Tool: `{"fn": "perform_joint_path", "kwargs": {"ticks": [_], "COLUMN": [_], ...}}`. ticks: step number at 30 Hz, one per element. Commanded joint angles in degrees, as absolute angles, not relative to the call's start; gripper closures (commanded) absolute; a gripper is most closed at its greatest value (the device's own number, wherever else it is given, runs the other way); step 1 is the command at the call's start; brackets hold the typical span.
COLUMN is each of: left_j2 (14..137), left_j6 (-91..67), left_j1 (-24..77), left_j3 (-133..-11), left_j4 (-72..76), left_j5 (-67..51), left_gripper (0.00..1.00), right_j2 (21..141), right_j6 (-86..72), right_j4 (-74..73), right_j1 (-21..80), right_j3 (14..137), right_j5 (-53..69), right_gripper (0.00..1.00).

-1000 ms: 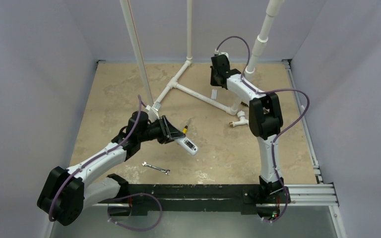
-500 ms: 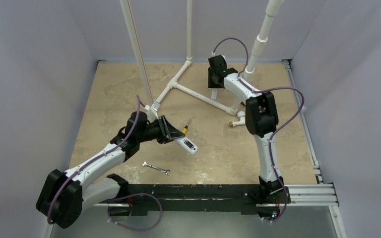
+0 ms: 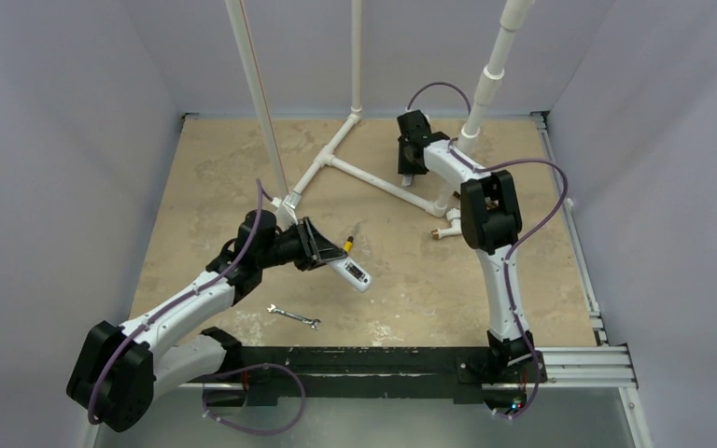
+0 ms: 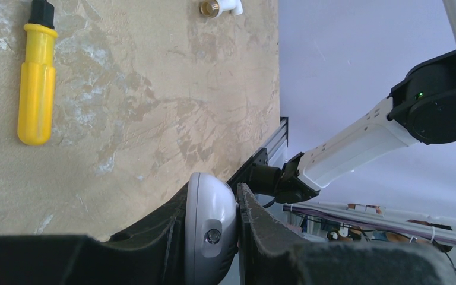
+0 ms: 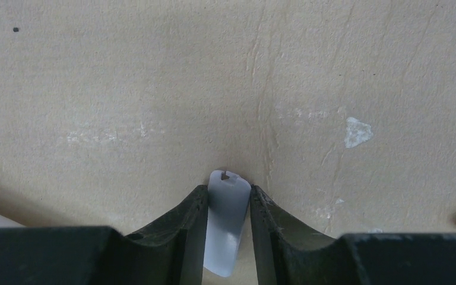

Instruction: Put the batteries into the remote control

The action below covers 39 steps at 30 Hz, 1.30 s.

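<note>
We see the left gripper (image 3: 331, 254) clamped on the remote control (image 3: 356, 273) at mid-table (image 3: 429, 280), near the yellow-handled screwdriver (image 4: 35, 89); far back by the white pipe frame (image 3: 373, 177), the right gripper (image 5: 228, 197) pinches a small white plastic piece (image 5: 225, 237), its end at the tabletop

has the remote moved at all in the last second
No. The remote control stays clamped in the left gripper, in the same place beyond the wrench on the table.
</note>
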<state>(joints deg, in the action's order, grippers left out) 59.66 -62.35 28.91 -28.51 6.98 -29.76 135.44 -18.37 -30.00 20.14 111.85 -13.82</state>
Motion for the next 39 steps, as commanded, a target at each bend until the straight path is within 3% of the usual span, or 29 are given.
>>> {"fn": "perform_joint_path", "kwargs": {"ticks": [1, 10, 26, 39], "left_j2": [59.6, 60.2, 59.6, 58.2], "left_j6": [-61.8, -61.8, -61.7, -61.3], "left_j1": [28.7, 28.7, 28.7, 28.6], "left_j3": [-29.8, -30.1, -30.0, -29.6], "left_j4": [8.9, 9.1, 9.0, 8.0], "left_j5": [-29.8, -30.0, -29.7, -29.1], "left_gripper": [1.0, 1.0, 1.0, 1.0], "right_j2": [134.2, 131.0, 117.2, 113.5], "right_j6": [-18.8, -19.2, -9.6, 5.4], "right_j4": [-29.2, -24.4, -12.3, -8.4], "right_j1": [19.6, 19.6, 21.0, 29.9], "right_j3": [110.4, 106.2, 98.4, 91.6], "right_j5": [-11.2, -5.8, -0.3, 9.9], "right_gripper": [0.74, 1.0, 1.0, 1.0]}}
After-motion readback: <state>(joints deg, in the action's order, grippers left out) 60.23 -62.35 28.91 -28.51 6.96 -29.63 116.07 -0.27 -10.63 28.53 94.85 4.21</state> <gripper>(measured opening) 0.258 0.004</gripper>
